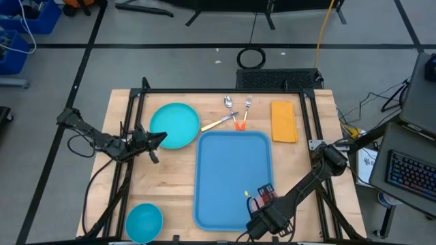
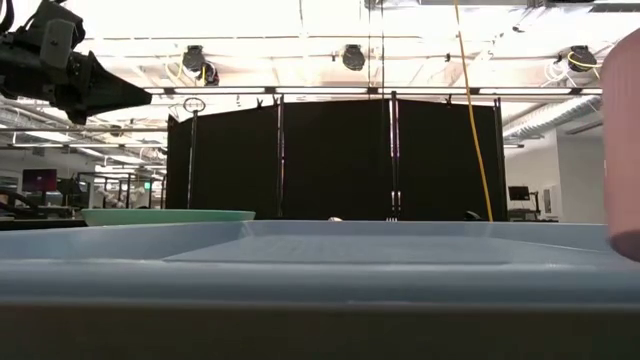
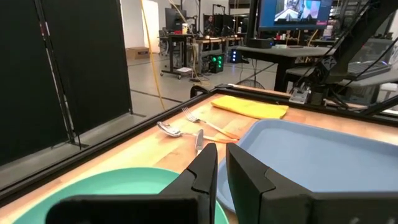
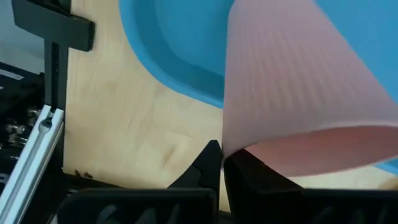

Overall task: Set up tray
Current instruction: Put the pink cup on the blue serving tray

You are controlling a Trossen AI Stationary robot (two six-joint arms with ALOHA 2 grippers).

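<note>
The right gripper [image 4: 221,163] is closed on the rim of a pink cup [image 4: 298,93], the cup wall pinched between its two fingers. In the high view this gripper [image 1: 262,204] sits over the near right corner of the tray [image 1: 231,170], and the cup is hidden under the arm. The low view shows the cup [image 2: 622,140] at the right, above the tray rim [image 2: 320,270].

The left gripper [image 3: 222,163] has its fingers nearly together with a thin gap, holding nothing. It hovers above the table at the near left edge of the turquoise plate [image 1: 174,124], pointing toward the tray.

The tray lies flat at the table's centre, long side running from front to back. Beyond its far edge lie a spoon [image 1: 228,103], a fork [image 1: 247,103] and a knife [image 1: 218,123]. A yellow cloth [image 1: 284,121] lies near the far right corner of the table. A turquoise bowl [image 1: 144,222] stands at the near left corner.
</note>
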